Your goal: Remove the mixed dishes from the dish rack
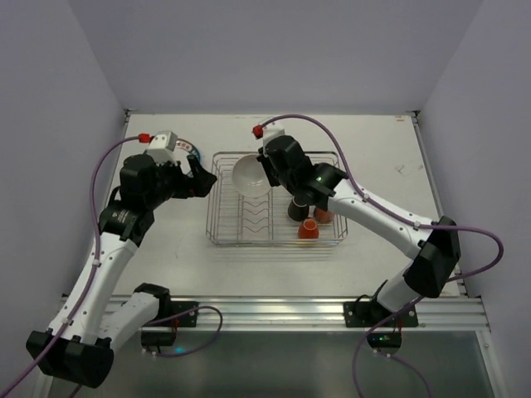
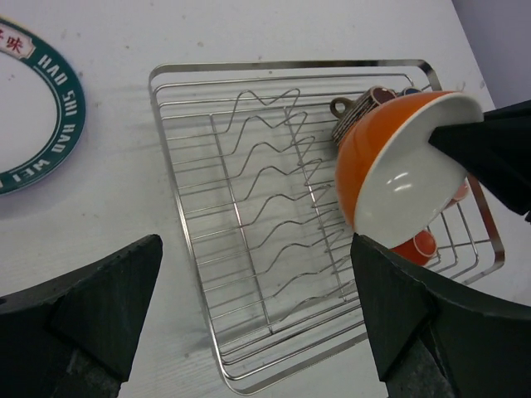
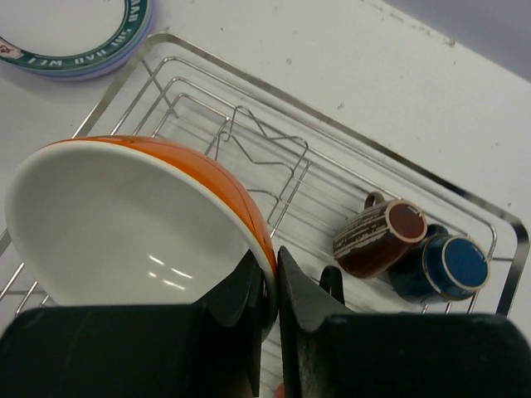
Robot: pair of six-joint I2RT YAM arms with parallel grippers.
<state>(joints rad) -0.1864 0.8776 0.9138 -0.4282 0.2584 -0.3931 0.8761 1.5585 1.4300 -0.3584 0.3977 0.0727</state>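
The orange bowl (image 3: 124,224), white inside, hangs tilted over the far left part of the silver wire dish rack (image 1: 274,243). My right gripper (image 3: 268,261) is shut on its rim, one finger inside and one outside. In the left wrist view the bowl (image 2: 398,166) sits to the right of the rack's (image 2: 290,65) zigzag dividers. A maroon mug (image 3: 382,239) and a blue mug (image 3: 444,267) stand upside down in the rack. A black mug (image 1: 297,209) and an orange mug (image 1: 308,230) show from above. My left gripper (image 2: 256,240) is open beside the rack's left edge, holding nothing.
A stack of plates (image 2: 33,116) topped by a white plate with a dark green lettered rim lies on the table left of the rack, also in the right wrist view (image 3: 75,37). White walls close in the table at the back and both sides.
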